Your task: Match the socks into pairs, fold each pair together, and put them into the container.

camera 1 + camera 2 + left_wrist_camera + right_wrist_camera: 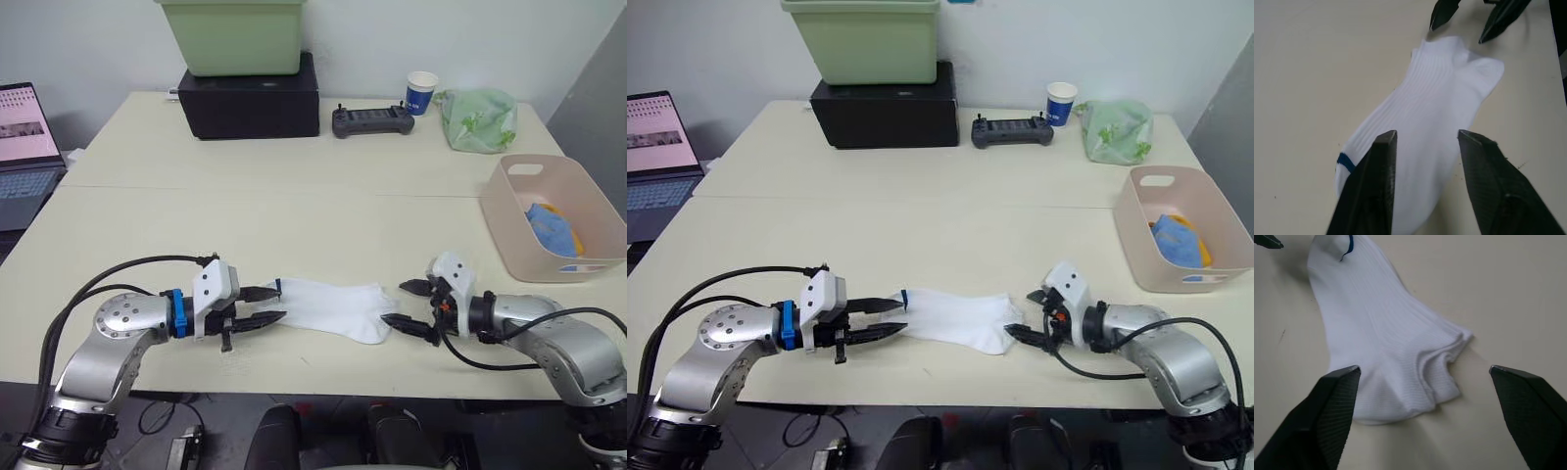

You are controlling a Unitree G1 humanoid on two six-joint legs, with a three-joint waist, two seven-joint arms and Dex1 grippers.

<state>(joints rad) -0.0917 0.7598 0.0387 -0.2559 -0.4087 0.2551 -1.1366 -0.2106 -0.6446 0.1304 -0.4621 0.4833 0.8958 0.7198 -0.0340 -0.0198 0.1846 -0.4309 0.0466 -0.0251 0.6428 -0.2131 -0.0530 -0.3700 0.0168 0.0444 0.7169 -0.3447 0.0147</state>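
Lower left, the left pincer sits narrowly parted over one end of the white sock, which lies flat at lower centre on the tabletop. The right pincer gapes wide at its other end. The pink container, at right, holds blue and orange socks.
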